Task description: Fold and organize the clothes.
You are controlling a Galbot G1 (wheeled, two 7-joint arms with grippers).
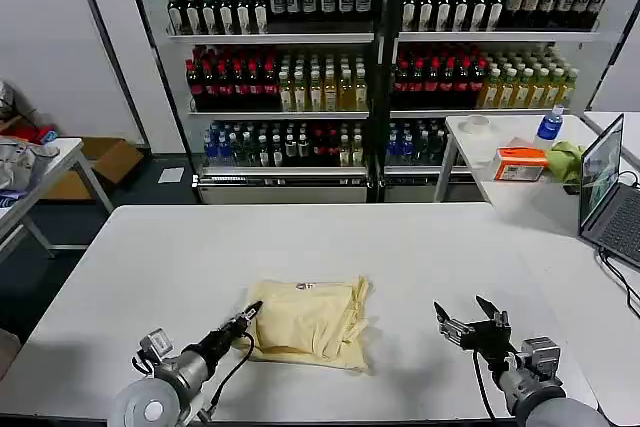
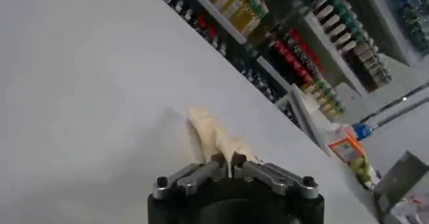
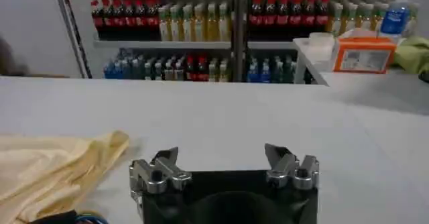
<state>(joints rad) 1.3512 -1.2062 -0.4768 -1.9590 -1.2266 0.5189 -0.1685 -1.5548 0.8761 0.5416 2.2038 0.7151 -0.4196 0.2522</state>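
left gripper (image 1: 254, 310) clenched on T-shirt (image 1: 310, 322) left edge | right gripper (image 1: 463, 316) released, well apart | long axis across bench (image 1: 150, 247)

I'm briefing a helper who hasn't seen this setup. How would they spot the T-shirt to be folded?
On the big white table facing the bottle shelves, look near the front edge, between the two grippers. The T-shirt is a folded pale cream-yellow bundle, the table's one cloth item, with the left gripper shut on its edge.
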